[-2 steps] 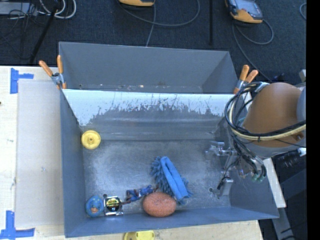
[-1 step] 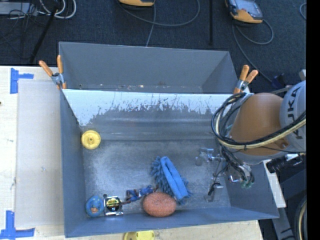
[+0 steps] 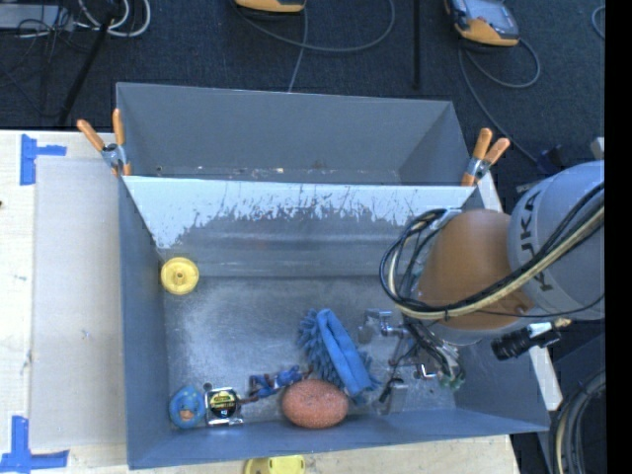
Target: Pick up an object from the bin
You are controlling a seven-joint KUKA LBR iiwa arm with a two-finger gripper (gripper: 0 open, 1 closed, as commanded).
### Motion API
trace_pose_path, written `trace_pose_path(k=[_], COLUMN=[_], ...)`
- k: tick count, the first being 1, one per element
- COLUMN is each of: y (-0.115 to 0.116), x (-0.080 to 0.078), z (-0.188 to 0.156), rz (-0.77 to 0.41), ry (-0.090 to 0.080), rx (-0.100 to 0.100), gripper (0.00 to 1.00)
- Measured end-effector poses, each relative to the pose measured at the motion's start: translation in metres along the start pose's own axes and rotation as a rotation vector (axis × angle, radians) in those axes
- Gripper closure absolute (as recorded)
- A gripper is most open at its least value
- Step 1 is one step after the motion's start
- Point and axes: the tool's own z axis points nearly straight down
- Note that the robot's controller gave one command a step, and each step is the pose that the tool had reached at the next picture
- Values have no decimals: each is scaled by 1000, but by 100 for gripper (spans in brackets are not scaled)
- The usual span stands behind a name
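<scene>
The gripper (image 3: 397,387) is low in the bin (image 3: 286,146), near the front right corner. I cannot tell if it is open or closed, and I see nothing held in it.

The closest thing is the blue brush (image 3: 337,349), just to the gripper's left. I cannot tell if they touch. The brush is long. It runs from back-left to front-right, and its front end points at the gripper.

Just past that, by the front wall, lies the orange ball (image 3: 316,404). It sits right up against the brush, so a grab at one may bump the other. A blue cord (image 3: 275,379) runs left from there to a tape measure (image 3: 223,403) and a blue disc (image 3: 185,406).

A yellow disc (image 3: 179,276) lies alone, far off by the left wall.

I think the brush is the easy pick.
</scene>
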Motion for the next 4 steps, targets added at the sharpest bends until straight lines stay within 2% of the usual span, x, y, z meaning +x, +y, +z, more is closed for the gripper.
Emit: trace_pose_path(k=[1, 2, 3, 4], y=[14, 14, 18, 18], x=[-20, -20, -22, -21], z=[13, 13, -143, -142], rz=[-96, -97, -178, -181], ry=[-1, -1, -2, -1], rx=[1, 2, 1, 1], gripper=[100, 100, 100, 0])
